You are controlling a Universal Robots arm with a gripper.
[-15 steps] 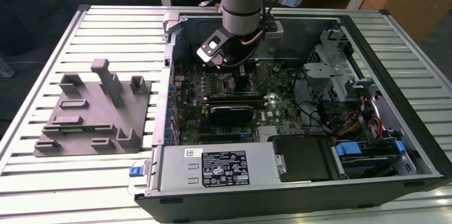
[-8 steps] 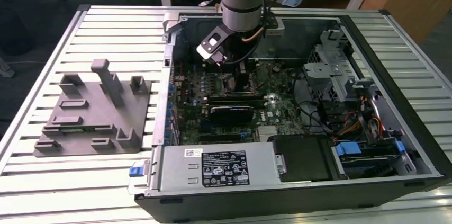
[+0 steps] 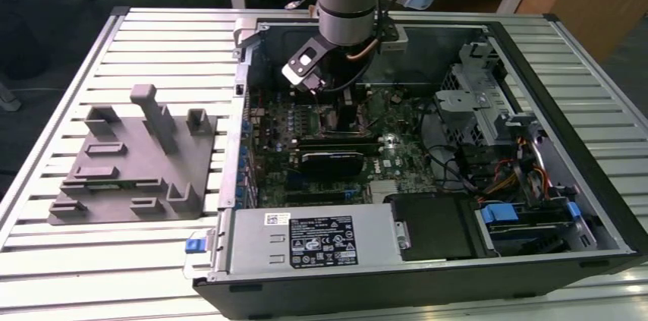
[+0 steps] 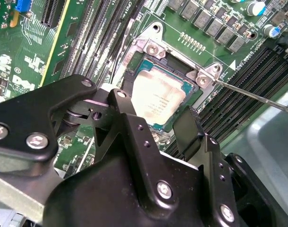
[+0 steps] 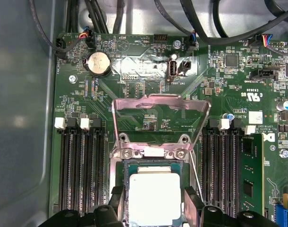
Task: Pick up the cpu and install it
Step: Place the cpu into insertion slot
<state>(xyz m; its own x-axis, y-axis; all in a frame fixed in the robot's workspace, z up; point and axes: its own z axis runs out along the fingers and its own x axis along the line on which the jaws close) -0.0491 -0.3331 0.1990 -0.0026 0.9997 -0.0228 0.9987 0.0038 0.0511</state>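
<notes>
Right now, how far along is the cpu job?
Done: the cpu lies flat in the socket. In hand: the pincer hangs right over it; it is open and grips nothing. Left: the socket's metal cover stands open.

Exterior view looks down from afar; both wrist views closely share the cpu [image 5: 153,198].
</notes>
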